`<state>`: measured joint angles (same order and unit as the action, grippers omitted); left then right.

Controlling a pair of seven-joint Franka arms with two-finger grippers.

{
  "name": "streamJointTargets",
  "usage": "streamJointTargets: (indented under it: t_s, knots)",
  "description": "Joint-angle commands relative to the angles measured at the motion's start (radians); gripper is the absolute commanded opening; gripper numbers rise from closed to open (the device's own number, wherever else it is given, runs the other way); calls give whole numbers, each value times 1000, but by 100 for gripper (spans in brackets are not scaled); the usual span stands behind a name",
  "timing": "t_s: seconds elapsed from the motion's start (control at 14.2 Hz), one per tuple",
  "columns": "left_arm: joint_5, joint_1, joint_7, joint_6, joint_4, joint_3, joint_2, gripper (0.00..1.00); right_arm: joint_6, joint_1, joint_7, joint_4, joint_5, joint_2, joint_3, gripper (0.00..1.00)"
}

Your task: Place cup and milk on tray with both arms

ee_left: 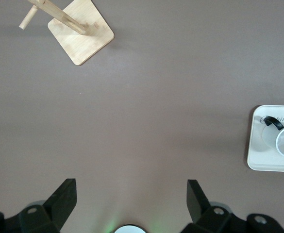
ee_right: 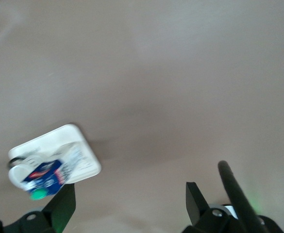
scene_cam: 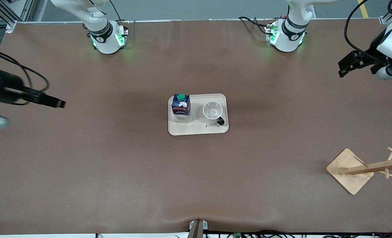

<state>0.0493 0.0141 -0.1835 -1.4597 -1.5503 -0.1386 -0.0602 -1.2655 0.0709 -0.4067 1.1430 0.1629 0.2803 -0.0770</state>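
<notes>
Wooden rack (scene_cam: 361,170) lies nearest the camera, toward the left arm's end of the table, well apart from the tray (scene_cam: 198,129). Both grippers hold nothing, fingers apart: left gripper (ee_left: 131,196) over bare table at its own end, right gripper (scene_cam: 59,103) over bare table at its end. The milk (scene_cam: 181,108) and cup (scene_cam: 213,113) stand upright on the tray, side by side. Placement appears complete; the next move calls only for parking the 2 arms. Open table surrounds the tray on all sides.

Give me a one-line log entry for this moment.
cup and milk upright on tray | left claw open, empty | right claw open, empty
</notes>
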Motion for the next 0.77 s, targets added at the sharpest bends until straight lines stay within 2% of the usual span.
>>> streamJointTargets:
  t_s: [0.0,0.14,0.35,0.42,0.49,0.63,0.7]
  knots:
    - [-35,-2,7,-7,-5,2,-9,100,-57,12,63,150,-107,-113,19,100]
    - [-39,1,6,-5,-7,2,-9,100,-89,0,168,219,-138,-163,16,100]
    - [-39,1,6,-4,-7,4,-10,100,-239,-51,363,479,-140,-340,11,100]
    - [-40,1,6,-4,-8,4,-13,100,-251,-60,396,515,-141,-360,13,100]
    - [-40,1,6,-2,-8,2,-16,100,-243,-57,399,514,-160,-360,16,100]
    - [-51,6,6,-1,-8,4,-20,100,-229,-34,390,511,-253,-354,25,100]
    - [-51,7,7,-1,-8,4,-20,100,-229,-31,397,497,-256,-351,25,100]
